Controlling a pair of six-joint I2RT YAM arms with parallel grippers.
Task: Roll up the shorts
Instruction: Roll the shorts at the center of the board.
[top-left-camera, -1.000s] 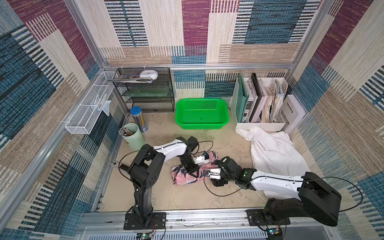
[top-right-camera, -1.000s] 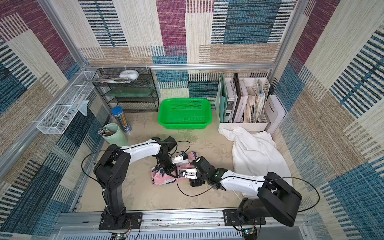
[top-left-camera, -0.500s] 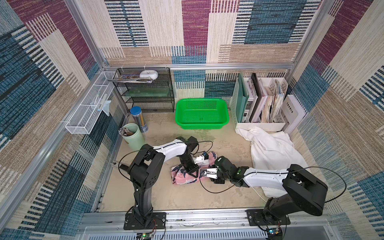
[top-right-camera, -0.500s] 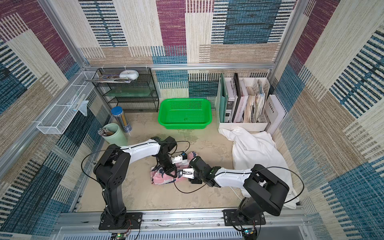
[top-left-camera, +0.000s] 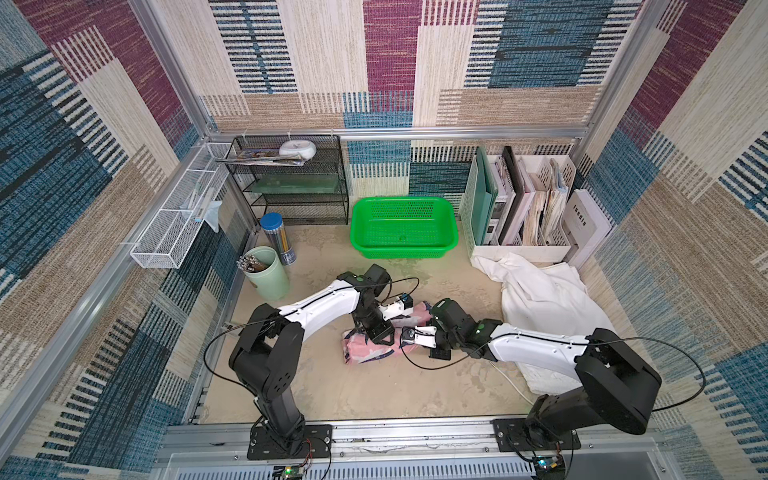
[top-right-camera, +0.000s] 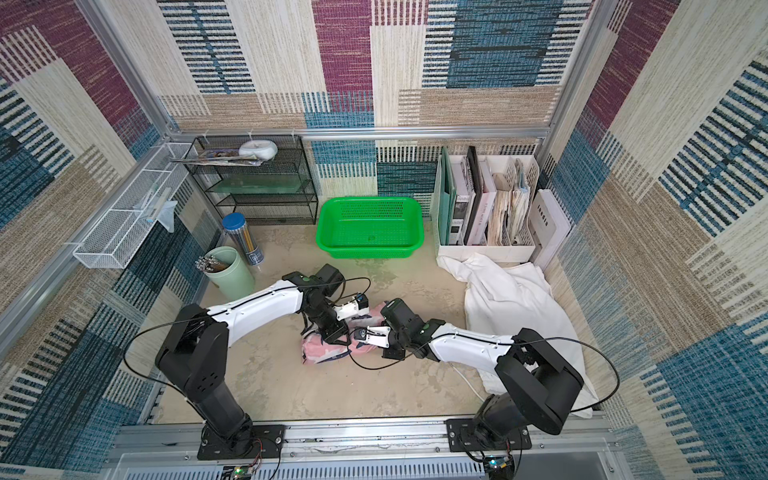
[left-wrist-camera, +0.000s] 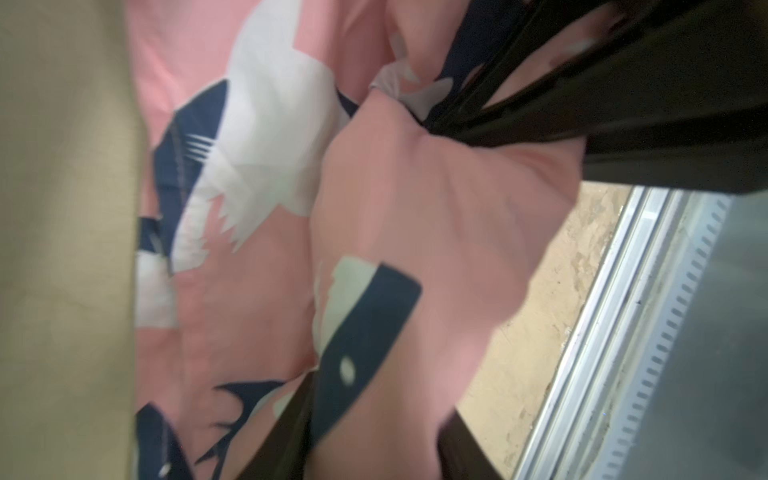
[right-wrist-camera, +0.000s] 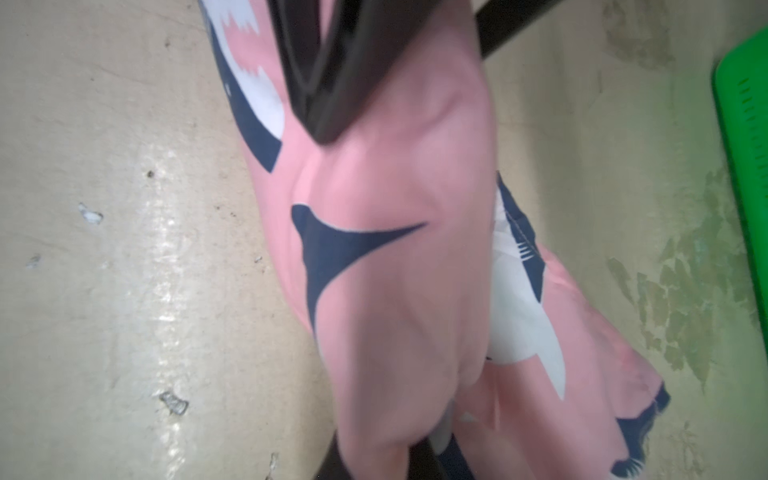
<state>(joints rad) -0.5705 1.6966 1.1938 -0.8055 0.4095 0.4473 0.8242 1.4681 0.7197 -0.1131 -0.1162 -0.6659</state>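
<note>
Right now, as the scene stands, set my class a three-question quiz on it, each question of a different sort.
1. True or false: the pink shorts lie in the green basket.
2. Which lie nearer the file rack: A the pink shorts, B the white shorts?
3. Fill in: both wrist views show the ____ shorts.
Key: 1 false; 2 B; 3 pink.
</note>
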